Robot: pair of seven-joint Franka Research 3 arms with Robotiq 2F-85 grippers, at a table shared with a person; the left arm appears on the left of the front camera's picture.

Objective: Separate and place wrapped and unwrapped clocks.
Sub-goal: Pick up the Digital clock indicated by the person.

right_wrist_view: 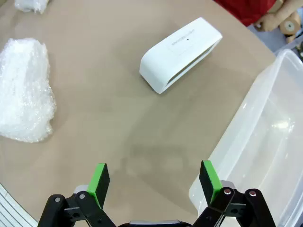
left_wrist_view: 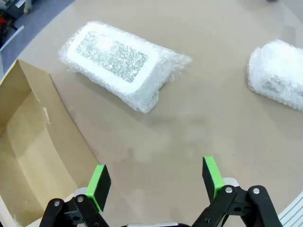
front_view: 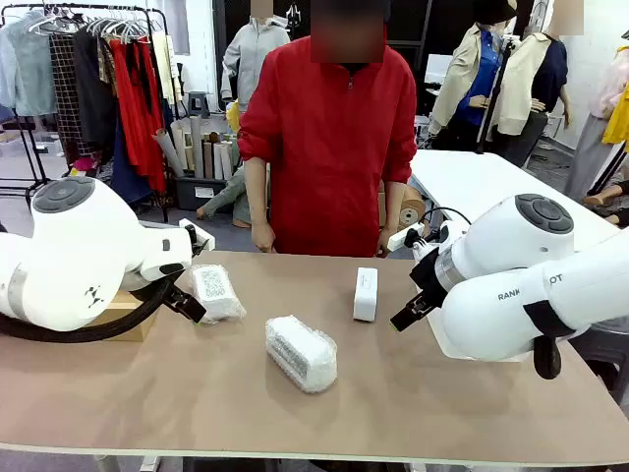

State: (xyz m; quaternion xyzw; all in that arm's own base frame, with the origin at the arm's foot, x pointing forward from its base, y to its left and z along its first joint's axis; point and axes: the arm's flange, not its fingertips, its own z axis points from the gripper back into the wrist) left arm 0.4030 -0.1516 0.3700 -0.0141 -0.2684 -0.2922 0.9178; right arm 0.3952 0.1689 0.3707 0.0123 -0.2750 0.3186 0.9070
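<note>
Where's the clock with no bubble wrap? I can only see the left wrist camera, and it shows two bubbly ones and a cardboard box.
Observer: The bare clock sits on the table in front of the person, apart from both wrapped ones.
Operator: Is there somewhere to put it?
Observer: Yes, a clear tub sits right beside the right gripper.
Operator: Is that gripper holding anything?
Observer: No. Its jaws are open over bare table, short of the clock.

Front camera faces across the table (front_view: 197,393); close wrist cameras share the middle wrapped clock (right_wrist_view: 26,90)
</note>
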